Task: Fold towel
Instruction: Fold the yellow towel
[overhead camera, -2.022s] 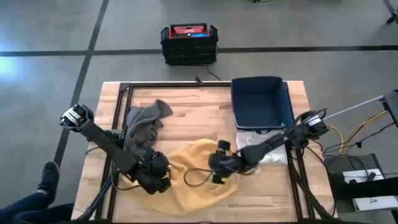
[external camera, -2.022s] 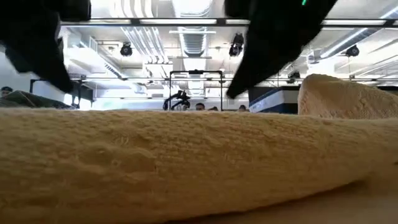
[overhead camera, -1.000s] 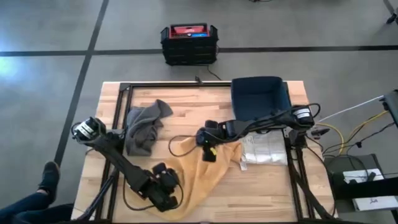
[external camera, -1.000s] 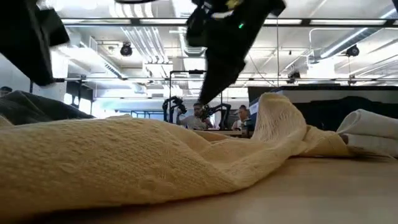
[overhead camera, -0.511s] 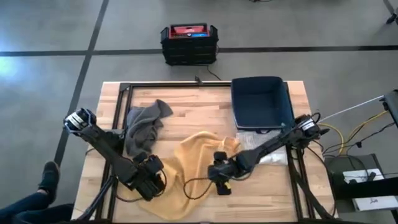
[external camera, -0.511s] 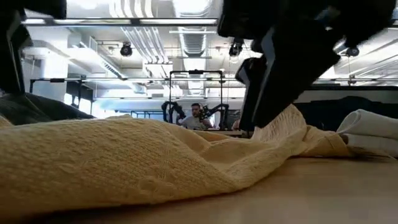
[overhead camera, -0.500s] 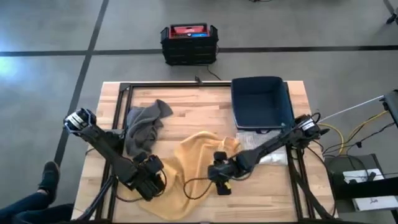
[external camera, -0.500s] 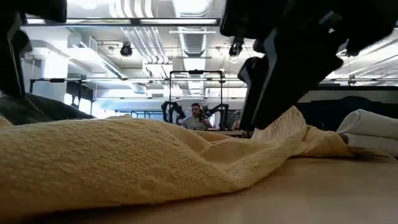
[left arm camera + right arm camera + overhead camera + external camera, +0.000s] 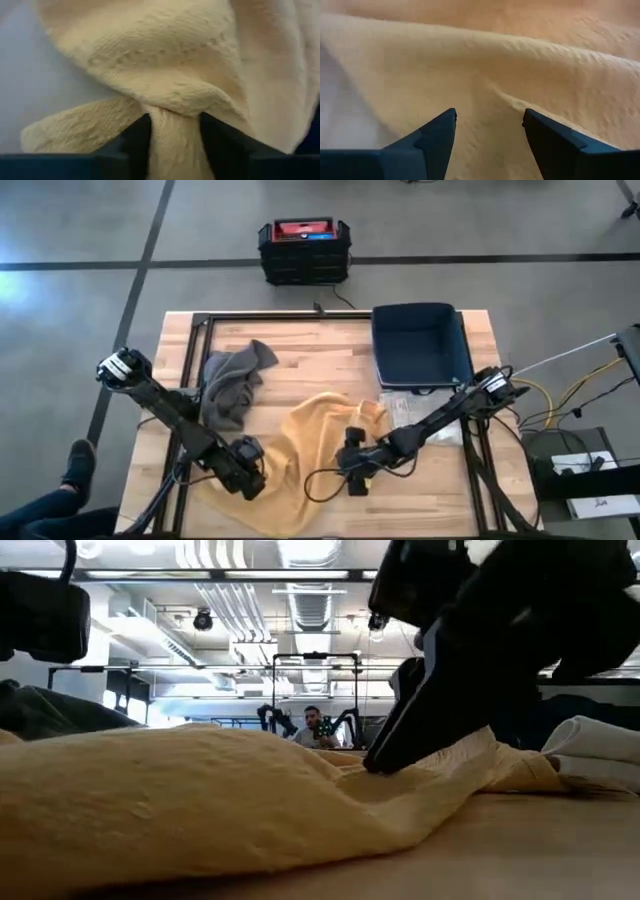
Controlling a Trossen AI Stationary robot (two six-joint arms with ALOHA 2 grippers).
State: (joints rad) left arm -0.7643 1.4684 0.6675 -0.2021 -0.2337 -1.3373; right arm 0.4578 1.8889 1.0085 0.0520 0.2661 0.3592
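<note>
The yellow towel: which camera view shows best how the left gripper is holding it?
The left wrist view: the left gripper pinches a fold of the yellow towel between its fingers. The high view shows only the gripper's body over the towel's left edge; the low view and right wrist view do not show this grasp.

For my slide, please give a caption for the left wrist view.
Left gripper pinches a bunched fold of the yellow towel.

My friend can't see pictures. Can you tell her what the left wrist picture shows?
The left gripper is shut on a bunched fold of the yellow towel, which fills most of the picture. One dark finger shows on each side of the pinched cloth.
</note>
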